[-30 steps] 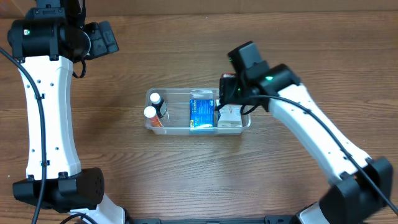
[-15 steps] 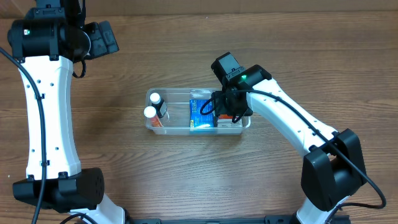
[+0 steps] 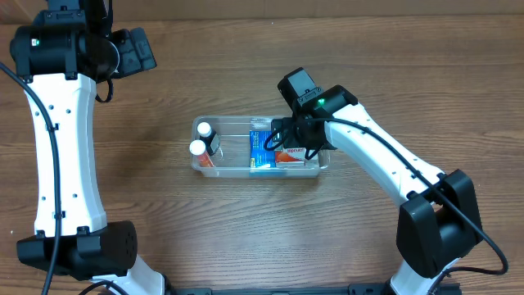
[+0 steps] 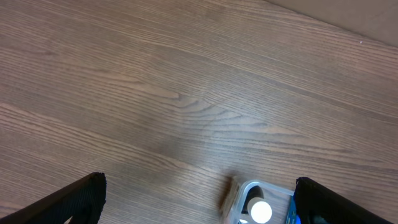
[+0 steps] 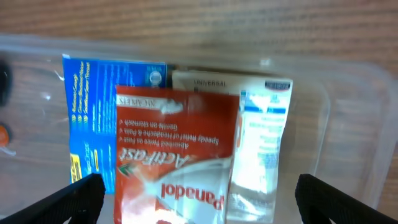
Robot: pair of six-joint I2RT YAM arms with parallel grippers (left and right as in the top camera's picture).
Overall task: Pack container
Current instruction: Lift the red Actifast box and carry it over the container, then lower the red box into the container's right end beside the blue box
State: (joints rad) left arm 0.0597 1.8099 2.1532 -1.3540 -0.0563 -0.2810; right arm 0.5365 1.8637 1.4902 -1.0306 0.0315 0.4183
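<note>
Two bottles, three boxes aboard

Clear container lies on the table: light, thin-walled, probably flexes, best gripped by its rim. Right hand hovers spread over the Panadol box inside; left hand, released, hangs well apart.

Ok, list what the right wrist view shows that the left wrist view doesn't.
Only the right wrist view: a red box lying partly over a white box, with the print readable up close. Only the left wrist view: a white bottle cap at the container's corner, and a wide open stretch of table. Both: the container, a blue box inside it (just a sliver in the left wrist view), and some table wood.
</note>
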